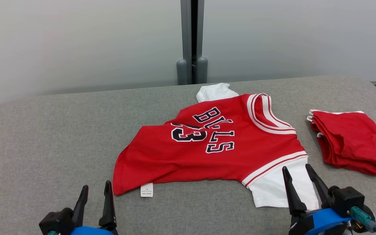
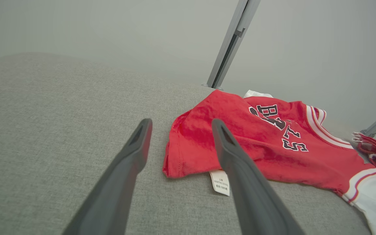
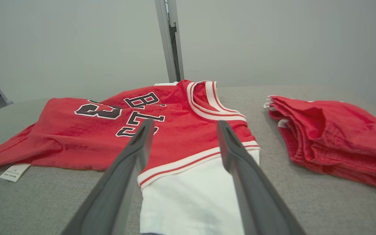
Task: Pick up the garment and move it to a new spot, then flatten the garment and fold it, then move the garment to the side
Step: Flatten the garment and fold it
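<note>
A red basketball jersey (image 1: 207, 150) with black lettering, white trim and white sleeves lies spread on the grey table, its collar toward the right. A white care label (image 1: 147, 190) sticks out at its near left corner. My left gripper (image 1: 96, 191) hovers open just left of that corner, fingers apart and holding nothing; its wrist view shows the jersey (image 2: 240, 143) and the label (image 2: 220, 182) beside the right finger (image 2: 237, 163). My right gripper (image 1: 297, 171) stands open over the near white sleeve (image 1: 281, 189), which lies between its fingers (image 3: 132, 156) in the right wrist view, white sleeve (image 3: 188, 195).
A stack of folded red garments (image 1: 351, 142) sits at the table's right side, also folded red garments (image 3: 331, 137). A grey post (image 1: 192, 42) stands behind the table (image 1: 44, 147) against a pale wall. Bare grey surface stretches across the left half.
</note>
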### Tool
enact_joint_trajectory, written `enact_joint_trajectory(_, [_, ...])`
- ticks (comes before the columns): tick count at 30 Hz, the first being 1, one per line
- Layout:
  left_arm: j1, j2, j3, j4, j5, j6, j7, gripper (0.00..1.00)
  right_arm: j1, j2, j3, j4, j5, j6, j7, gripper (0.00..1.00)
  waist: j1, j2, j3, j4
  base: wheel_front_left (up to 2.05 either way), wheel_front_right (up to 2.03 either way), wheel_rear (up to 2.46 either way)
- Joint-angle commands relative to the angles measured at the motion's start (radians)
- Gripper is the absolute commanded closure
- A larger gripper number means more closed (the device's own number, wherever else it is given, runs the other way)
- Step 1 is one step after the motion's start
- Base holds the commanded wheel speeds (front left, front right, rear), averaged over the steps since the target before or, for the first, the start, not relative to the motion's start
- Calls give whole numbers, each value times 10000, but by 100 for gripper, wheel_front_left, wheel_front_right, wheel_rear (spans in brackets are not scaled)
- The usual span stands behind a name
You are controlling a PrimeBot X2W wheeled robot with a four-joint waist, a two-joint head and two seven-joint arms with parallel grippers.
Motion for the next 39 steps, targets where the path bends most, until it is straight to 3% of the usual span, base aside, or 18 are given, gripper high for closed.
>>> enact_joint_trajectory(1, [89,54,-20,-33,-28,39,-6,0,-124,-18,18,23,-55,1,-60,0,0,-1,5,-1,0,0,0])
enact_joint_trajectory(8, [43,120,4,-104,-49,103,47,0,-193,-21,-195,309,5,1,-45,0,0,-1,76,-73,0,0,0])
enact_joint_trajectory(16, [7,189,-53,-55,-19,168,92,0,249,-10,-1644,1149,-1131,1,1629,0,0,-1,196,-83,0,0,0])
enact_joint_trajectory(25, [-139,199,-138,79,-7,169,72,0,-407,-15,-1727,2439,-1023,1,2296,0,0,-1,384,-18,0,0,0])
enact_joint_trajectory(26, [-154,207,-144,92,-9,168,71,0,-519,-16,-1659,2648,-895,1,2297,16,0,-1,402,5,0,0,0])
enact_joint_trajectory(27, [-162,219,-146,101,-10,168,67,0,-620,-15,-1585,2885,-817,1,2329,54,0,-1,415,26,0,0,0])
enact_joint_trajectory(28, [-162,227,-149,114,-14,172,62,0,-693,-21,-1567,3083,-842,1,2336,69,0,-1,419,44,0,0,0])
enact_joint_trajectory(30, [-163,233,-163,126,-23,182,67,0,-838,-16,-1505,3486,-540,1,2239,83,0,-1,432,82,0,0,0])
enact_joint_trajectory(31, [-161,242,-167,132,-29,188,72,0,-906,-12,-1417,3647,-376,1,2149,95,0,-1,436,96,0,0,0])
enact_joint_trajectory(32, [-153,250,-168,135,-41,191,85,0,-979,-7,-1349,3770,-146,1,2034,100,0,-1,438,102,0,0,0])
enact_joint_trajectory(39, [-70,275,-428,203,-146,65,578,0,-1568,-16,-759,3494,793,1,749,100,0,-1,462,-30,0,0,0])
